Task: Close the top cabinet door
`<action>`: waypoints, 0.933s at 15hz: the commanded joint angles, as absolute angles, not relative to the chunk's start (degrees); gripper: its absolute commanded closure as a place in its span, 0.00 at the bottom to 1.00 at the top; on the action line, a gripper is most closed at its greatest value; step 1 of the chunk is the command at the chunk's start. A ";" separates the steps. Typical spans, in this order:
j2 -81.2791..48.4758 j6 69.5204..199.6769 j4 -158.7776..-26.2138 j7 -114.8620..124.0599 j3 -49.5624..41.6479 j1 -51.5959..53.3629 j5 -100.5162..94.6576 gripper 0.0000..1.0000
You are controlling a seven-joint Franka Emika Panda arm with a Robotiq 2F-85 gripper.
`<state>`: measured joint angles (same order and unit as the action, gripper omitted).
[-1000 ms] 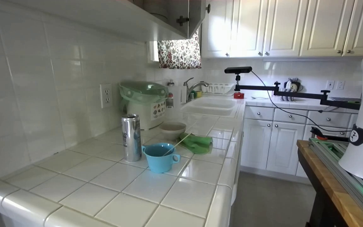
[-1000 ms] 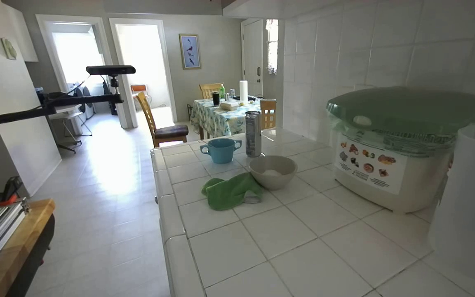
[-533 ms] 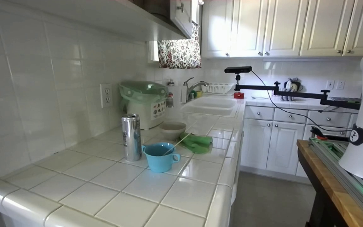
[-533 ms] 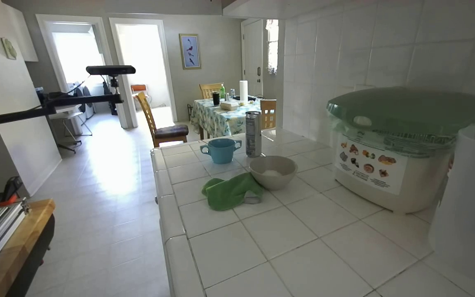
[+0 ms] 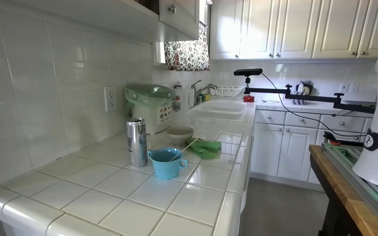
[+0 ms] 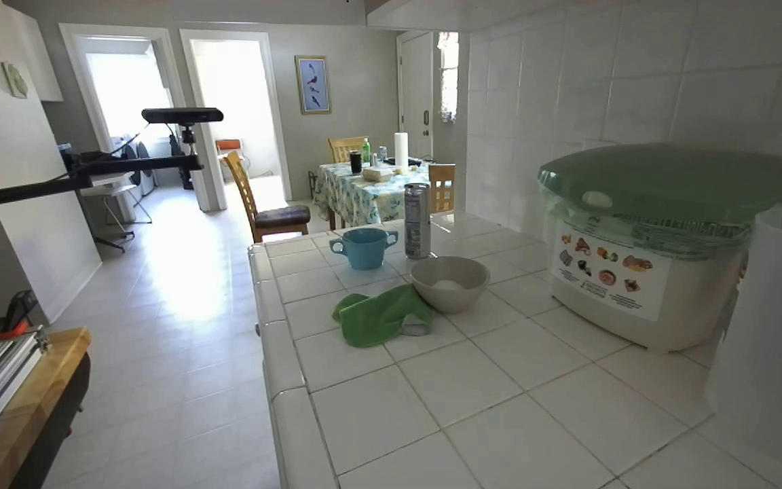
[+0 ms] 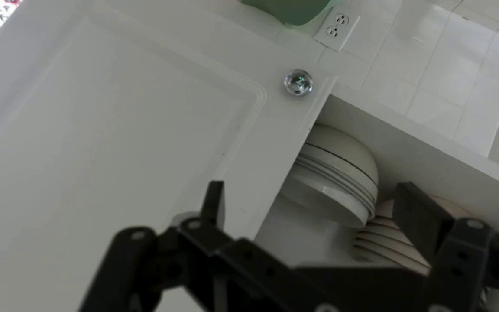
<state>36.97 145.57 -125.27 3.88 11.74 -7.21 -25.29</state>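
top cabinet door (image 5: 182,14) lying close along the cabinet front; gripper (image 7: 312,203) with fingers spread

door position: far end of the wall cabinet (image 5: 116,18), above the tiled counter (image 5: 110,203), in an exterior view. whether fully seated: cannot tell.

wrist view: panelled outer face of the door takes up the left side; round knob (image 7: 298,82) near its lower free corner. past the free edge, the uncovered part of the cabinet holds a stack of bowls (image 7: 342,169) and, beside it, a second stack (image 7: 386,240), partly hidden.

end effector: fingers well apart, one in front of the door face, one in front of the second stack. contact with the door: cannot tell.

counter, both exterior views: upright can (image 5: 137,144) just beside a blue cup (image 5: 166,167); pale bowl (image 6: 450,288) just beside a green cloth (image 6: 377,318).
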 commanded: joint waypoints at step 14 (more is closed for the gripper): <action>22.76 147.10 -123.37 4.57 3.11 -5.20 -14.37 0.00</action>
<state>23.16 151.80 -124.64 -0.08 0.70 -2.36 -13.25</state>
